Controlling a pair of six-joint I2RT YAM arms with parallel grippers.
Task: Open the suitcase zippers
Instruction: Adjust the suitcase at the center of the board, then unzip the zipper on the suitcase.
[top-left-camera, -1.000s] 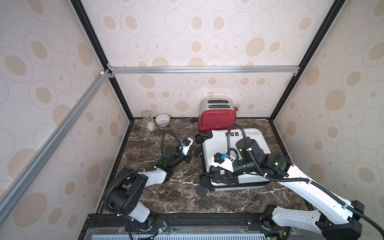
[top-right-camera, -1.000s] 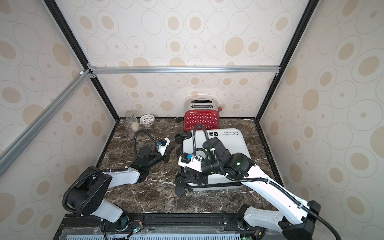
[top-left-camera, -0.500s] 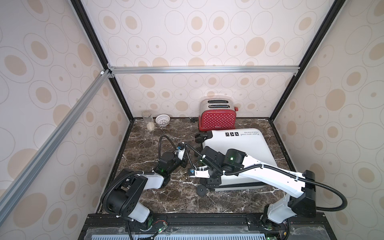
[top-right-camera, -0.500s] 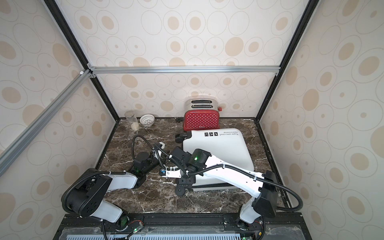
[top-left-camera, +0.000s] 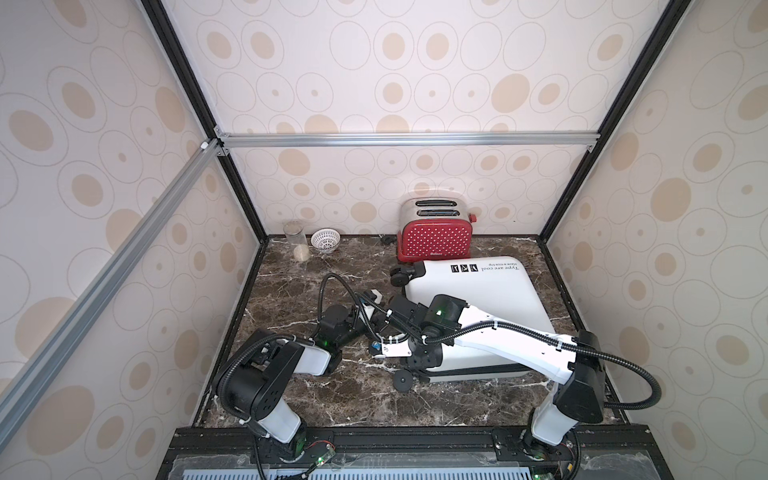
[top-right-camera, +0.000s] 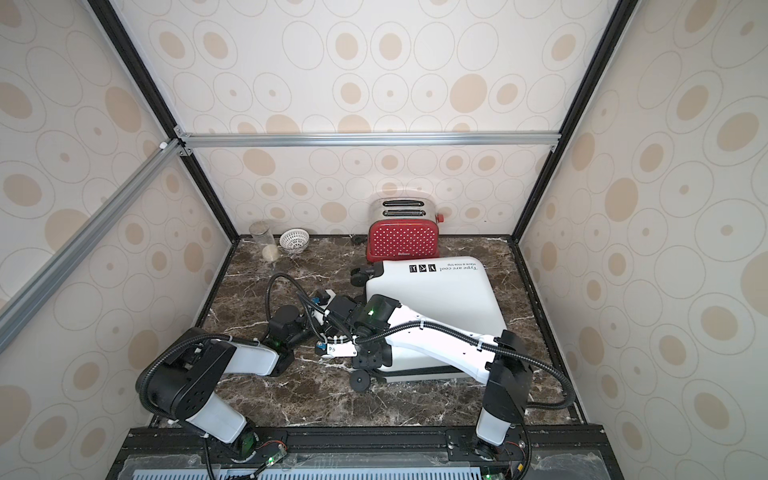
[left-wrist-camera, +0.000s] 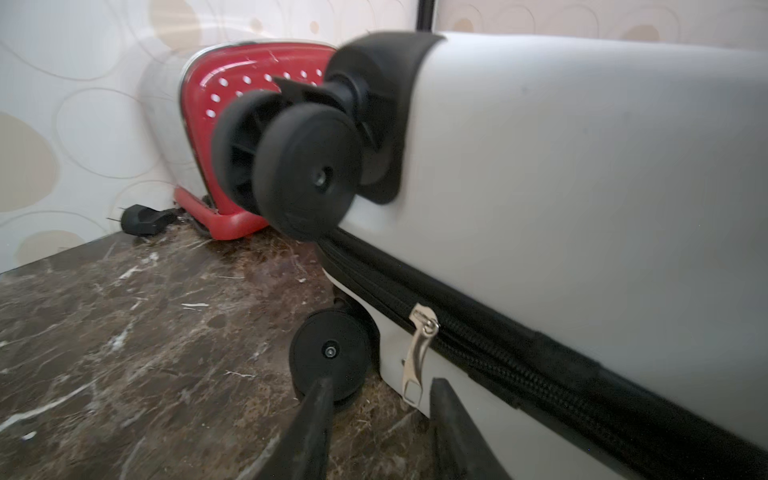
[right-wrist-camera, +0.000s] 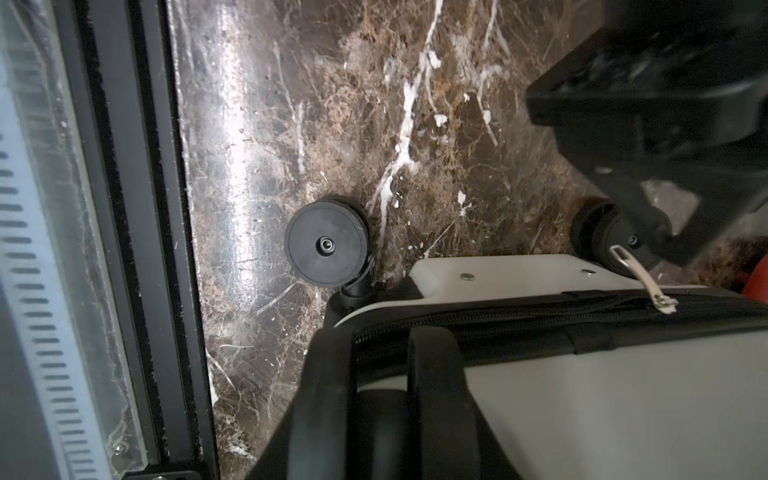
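Observation:
The white suitcase (top-left-camera: 478, 291) (top-right-camera: 436, 291) lies flat on the marble table, wheels pointing left. Its black zipper band (left-wrist-camera: 498, 353) (right-wrist-camera: 498, 320) runs round the middle seam. A metal pull (left-wrist-camera: 419, 353) (right-wrist-camera: 640, 282) hangs loose near the far lower wheel (left-wrist-camera: 330, 353). My left gripper (left-wrist-camera: 380, 390) is open just short of that pull and touches nothing. My right arm reaches across the case to its near wheel corner. There my right gripper (right-wrist-camera: 380, 353) (top-left-camera: 417, 357) has both fingers against an upper black wheel (right-wrist-camera: 380, 424).
A red polka-dot toaster (top-left-camera: 434, 243) stands against the back wall, right behind the case. A glass jar (top-left-camera: 295, 245) and a white strainer (top-left-camera: 325, 240) sit at the back left. A black plug (left-wrist-camera: 141, 218) lies beside the toaster. The two wrists crowd together left of the case.
My right arm came off the top of the case, swung down to its near wheel corner and narrowed its jaws round the wheel. My left gripper, shut before, has opened beside the pull.

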